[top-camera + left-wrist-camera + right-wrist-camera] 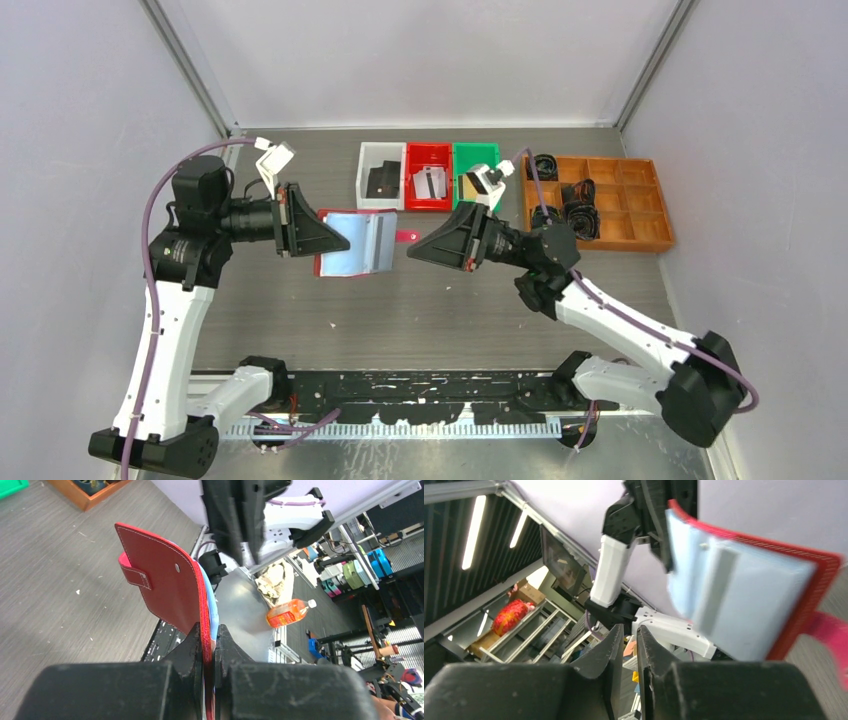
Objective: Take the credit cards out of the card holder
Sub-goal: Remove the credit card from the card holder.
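The grey table carries a wooden tray at far right, with three bins beside it: white, red and green. The left gripper is clamped on one edge of the open red holder, which it holds above the table with the pale blue pages facing up. The right gripper sits just beside the holder's tab edge, apart from it, its jaws nearly closed and empty. A pale card lies in the red bin.

white bin | red bin | green bin | wood tray w/ blk parts | orange bottle
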`<action>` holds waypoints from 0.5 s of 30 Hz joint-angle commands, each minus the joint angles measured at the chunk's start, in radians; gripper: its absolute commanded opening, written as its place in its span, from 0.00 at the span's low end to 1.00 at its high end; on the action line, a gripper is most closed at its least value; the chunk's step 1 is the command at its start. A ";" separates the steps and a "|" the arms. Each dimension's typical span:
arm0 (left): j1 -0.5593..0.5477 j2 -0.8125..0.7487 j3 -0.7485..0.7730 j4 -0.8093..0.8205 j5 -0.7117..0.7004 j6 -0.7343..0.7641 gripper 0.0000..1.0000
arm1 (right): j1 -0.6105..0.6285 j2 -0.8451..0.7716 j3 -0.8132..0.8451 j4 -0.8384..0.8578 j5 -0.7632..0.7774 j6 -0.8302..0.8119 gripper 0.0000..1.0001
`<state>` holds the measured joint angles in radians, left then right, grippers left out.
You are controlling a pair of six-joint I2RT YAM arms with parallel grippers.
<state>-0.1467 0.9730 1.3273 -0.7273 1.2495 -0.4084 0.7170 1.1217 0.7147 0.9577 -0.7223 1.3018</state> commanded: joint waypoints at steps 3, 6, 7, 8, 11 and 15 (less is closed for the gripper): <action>-0.004 -0.011 0.019 0.016 -0.016 0.027 0.00 | 0.033 -0.146 0.036 -0.308 0.052 -0.213 0.47; -0.004 -0.013 0.025 0.033 0.011 -0.002 0.00 | 0.032 -0.182 0.051 -0.470 0.086 -0.323 0.62; -0.004 -0.014 0.027 0.039 0.015 -0.010 0.00 | 0.032 -0.186 0.053 -0.498 0.092 -0.341 0.64; -0.004 -0.017 0.028 0.041 0.016 -0.013 0.00 | 0.033 -0.184 0.054 -0.516 0.096 -0.349 0.65; -0.004 -0.023 0.030 0.044 0.021 -0.021 0.00 | 0.033 -0.156 0.054 -0.505 0.091 -0.334 0.65; -0.004 -0.026 0.032 0.052 0.025 -0.037 0.00 | 0.036 -0.107 0.066 -0.440 0.071 -0.301 0.65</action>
<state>-0.1467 0.9710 1.3273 -0.7303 1.2350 -0.4194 0.7486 0.9878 0.7296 0.4831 -0.6514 1.0161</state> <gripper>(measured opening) 0.049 0.650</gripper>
